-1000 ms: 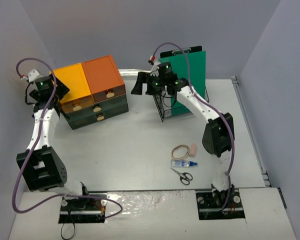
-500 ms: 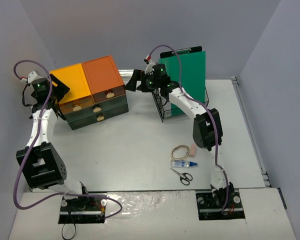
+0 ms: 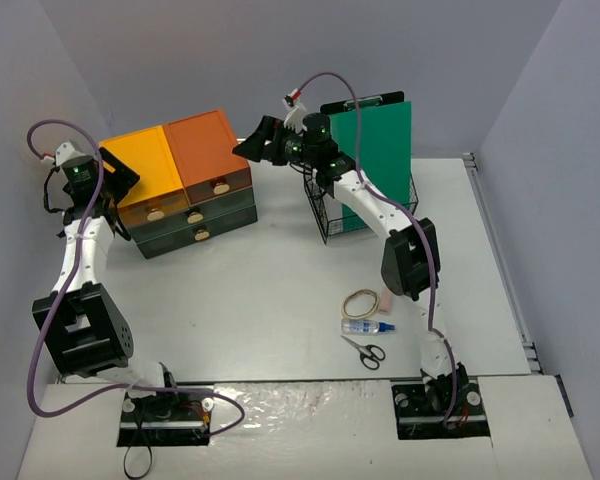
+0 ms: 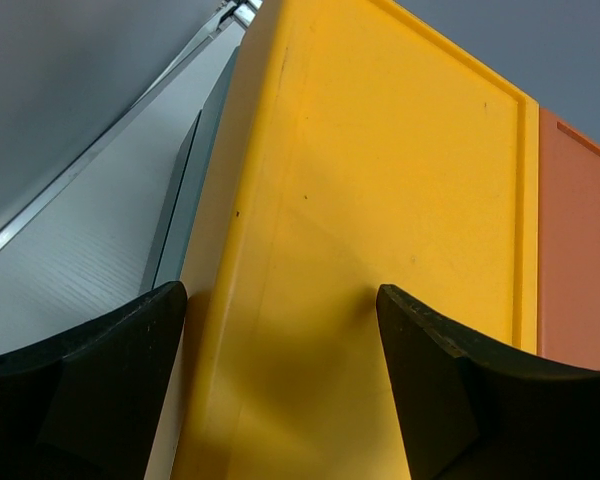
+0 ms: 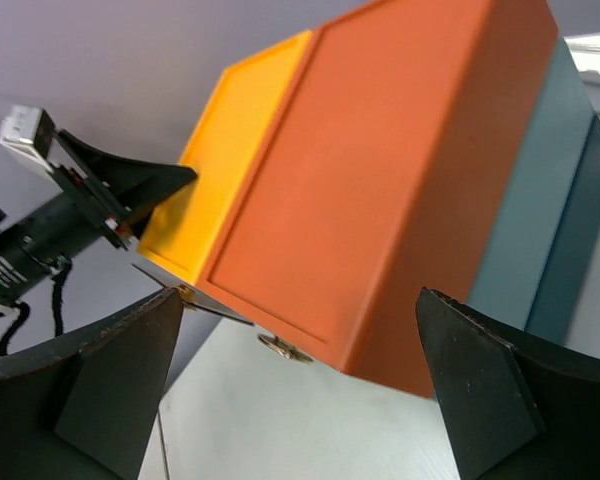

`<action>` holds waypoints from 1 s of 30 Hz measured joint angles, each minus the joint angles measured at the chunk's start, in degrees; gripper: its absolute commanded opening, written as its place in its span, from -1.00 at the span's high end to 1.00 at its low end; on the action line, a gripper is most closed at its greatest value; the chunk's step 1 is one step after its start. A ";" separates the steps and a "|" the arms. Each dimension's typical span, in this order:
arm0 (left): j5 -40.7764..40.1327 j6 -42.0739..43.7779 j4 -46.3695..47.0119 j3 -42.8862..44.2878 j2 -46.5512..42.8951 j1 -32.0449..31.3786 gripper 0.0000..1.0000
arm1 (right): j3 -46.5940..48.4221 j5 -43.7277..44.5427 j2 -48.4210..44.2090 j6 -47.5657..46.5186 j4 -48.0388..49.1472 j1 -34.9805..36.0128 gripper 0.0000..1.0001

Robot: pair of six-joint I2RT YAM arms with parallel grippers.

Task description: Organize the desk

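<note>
The white desk carries a dark drawer unit whose two top boxes are yellow and orange. My left gripper is at the yellow box's left end. In the left wrist view this gripper is open, one finger outside the box's edge and the other over the yellow top. My right gripper hovers by the orange box's right side. It is open and empty, with the orange box seen beyond it.
A green clipboard stands in a black wire rack at the back right. Near the right arm's base lie a rubber band, a pink eraser, a glue bottle and scissors.
My right gripper has swung left from the wire rack to the orange box's right side. The left gripper has barely moved.
</note>
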 measured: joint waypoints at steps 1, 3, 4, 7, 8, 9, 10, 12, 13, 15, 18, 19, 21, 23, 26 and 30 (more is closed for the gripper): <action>0.09 0.00 0.03 0.00 0.02 0.00 -0.46 | 1.29 -0.32 0.56 0.67 0.45 0.00 -1.00; 0.34 -0.05 0.13 0.00 0.09 0.07 -0.45 | 3.70 -1.11 1.89 2.16 1.15 0.05 -1.00; 0.48 -0.08 0.20 0.00 0.15 0.13 -0.45 | 4.57 -1.44 2.61 2.80 1.77 0.16 -1.00; 0.83 -0.28 0.41 0.00 0.37 0.26 -0.45 | 6.51 -2.35 4.72 4.68 2.92 0.37 -1.00; 0.91 -0.33 0.45 0.00 0.40 0.29 -0.45 | 6.98 -2.53 5.63 5.21 3.04 0.40 -1.00; 0.99 -0.35 0.48 0.00 0.41 0.33 -0.44 | 7.44 -2.67 6.57 5.69 3.15 0.45 -1.00; 1.09 -0.38 0.50 0.00 0.41 0.33 -0.44 | 7.60 -2.70 7.40 5.94 3.13 0.55 -1.00; 1.35 -0.42 0.65 -0.10 0.43 0.38 -0.44 | 7.68 -2.65 8.87 6.07 2.55 0.68 -0.97; 1.51 -0.42 0.85 -0.26 0.42 0.42 -0.44 | 7.68 -2.59 9.55 6.06 2.13 0.76 -0.95; 2.08 -0.42 1.25 -0.50 0.43 0.61 -0.44 | 7.66 -2.21 10.61 5.96 1.52 0.95 -0.84; 3.26 -0.33 1.55 -0.57 0.57 0.90 -0.44 | 7.68 -1.73 11.17 6.03 1.48 1.09 -0.63; 3.64 -0.31 1.60 -0.57 0.64 1.01 -0.43 | 7.68 -1.53 11.17 6.01 1.37 1.11 -0.54; 4.27 -0.30 1.76 -0.57 0.77 1.12 -0.42 | 7.69 -1.14 11.16 6.37 1.37 1.09 -0.33; 4.56 -0.27 1.90 -0.57 0.88 1.15 -0.35 | 7.74 -0.61 11.13 6.35 1.71 0.99 -0.15; 5.67 -0.23 2.31 -0.57 1.21 1.42 -0.28 | 7.85 0.56 10.88 5.87 2.39 0.85 0.02; 7.49 -0.34 3.37 -0.21 2.14 1.72 -0.23 | 7.47 2.08 10.24 4.72 2.39 0.85 0.04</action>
